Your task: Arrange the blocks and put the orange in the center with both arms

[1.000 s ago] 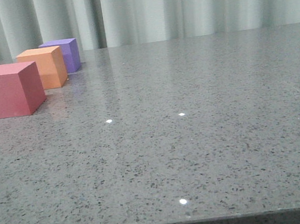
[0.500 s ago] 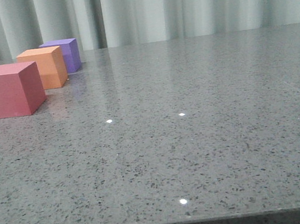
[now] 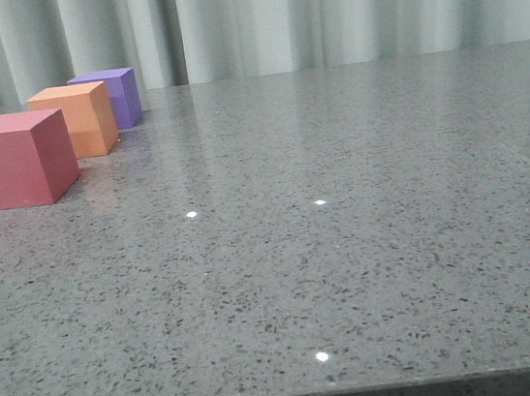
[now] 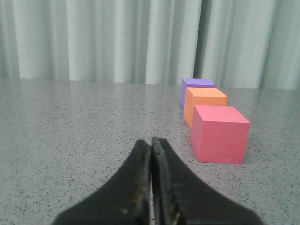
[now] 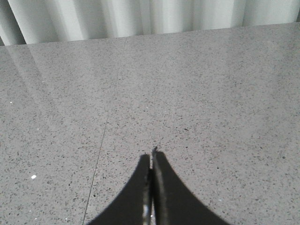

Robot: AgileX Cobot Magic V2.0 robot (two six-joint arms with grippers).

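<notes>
On the grey speckled table (image 3: 349, 245), far left, three matte cubes stand in a row: pinkish-red cube (image 3: 17, 158) nearest, orange cube (image 3: 76, 119) between, purple cube (image 3: 113, 97) farthest. They look light, rigid and grippy; pinch opposite flat faces. Left gripper (image 4: 151, 143) and right gripper (image 5: 152, 157) are closed, empty.

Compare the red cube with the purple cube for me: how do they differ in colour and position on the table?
The red cube is pinkish-red; the purple cube is violet. In the front view the red cube sits nearest the camera, while the purple cube sits farthest back, near the curtain. The orange cube stands between them, hiding part of the purple cube; the red cube shows unobstructed. Both are plain matte cubes of similar size, resting flat on the grey table.
</notes>
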